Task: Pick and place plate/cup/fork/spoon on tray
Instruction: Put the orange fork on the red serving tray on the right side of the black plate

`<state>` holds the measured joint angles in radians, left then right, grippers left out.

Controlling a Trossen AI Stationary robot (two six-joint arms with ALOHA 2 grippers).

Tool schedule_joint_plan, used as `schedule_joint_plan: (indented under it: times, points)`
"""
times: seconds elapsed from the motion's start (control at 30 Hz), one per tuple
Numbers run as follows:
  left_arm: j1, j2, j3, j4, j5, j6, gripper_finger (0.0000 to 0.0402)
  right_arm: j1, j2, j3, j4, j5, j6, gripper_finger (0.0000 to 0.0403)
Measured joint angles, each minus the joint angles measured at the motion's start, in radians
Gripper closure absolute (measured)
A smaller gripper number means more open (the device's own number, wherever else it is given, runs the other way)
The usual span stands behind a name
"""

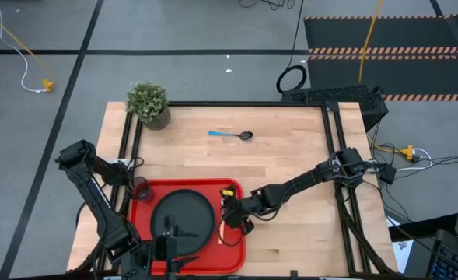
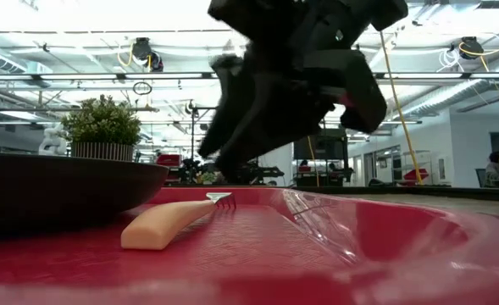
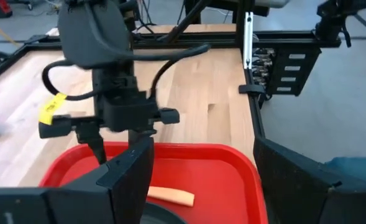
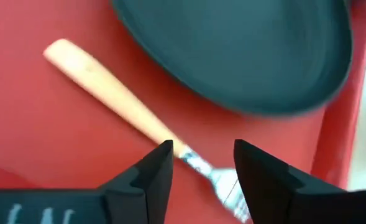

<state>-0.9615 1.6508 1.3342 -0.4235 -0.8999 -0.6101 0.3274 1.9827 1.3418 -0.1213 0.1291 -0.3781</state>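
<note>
The fork (image 4: 117, 99), orange handle and silver head, lies flat on the red tray (image 1: 232, 253) to the right of the black plate (image 1: 183, 216); it also shows in the low view (image 2: 169, 223). My right gripper (image 4: 201, 155) is open just above the fork's neck, a finger on either side, touching nothing. In the high view my right gripper (image 1: 233, 211) hangs over the tray's right part. The dark cup (image 1: 141, 188) stands at the tray's far left corner. The blue-handled spoon (image 1: 232, 134) lies on the table farther back. My left gripper (image 3: 201, 180) is open and empty over the tray's near edge.
A potted green plant (image 1: 148, 103) stands at the table's far left corner. Bare wood (image 1: 291, 225) lies right of the tray and between the tray and the spoon. Black frame rails (image 1: 333, 132) run along the table's edges.
</note>
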Motion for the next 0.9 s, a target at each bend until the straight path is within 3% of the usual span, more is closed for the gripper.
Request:
schedule_joint_plan:
  times: [0.1, 0.5, 0.9]
  points:
    - [0.001, 0.000, 0.000, 0.001, -0.024, -0.031, 0.0124, -0.023, 0.000, 0.000, 0.006, -0.081, -0.122, 0.0235]
    - [0.053, 0.000, 0.000, 0.013, -0.089, -0.132, 0.0124, -0.117, 0.000, 0.000, -0.023, -0.339, -0.332, 0.0247]
    - [0.148, 0.000, 0.000, 0.016, -0.088, -0.106, 0.0124, -0.162, 0.045, 0.001, 0.022, -0.450, -0.513, 0.0247]
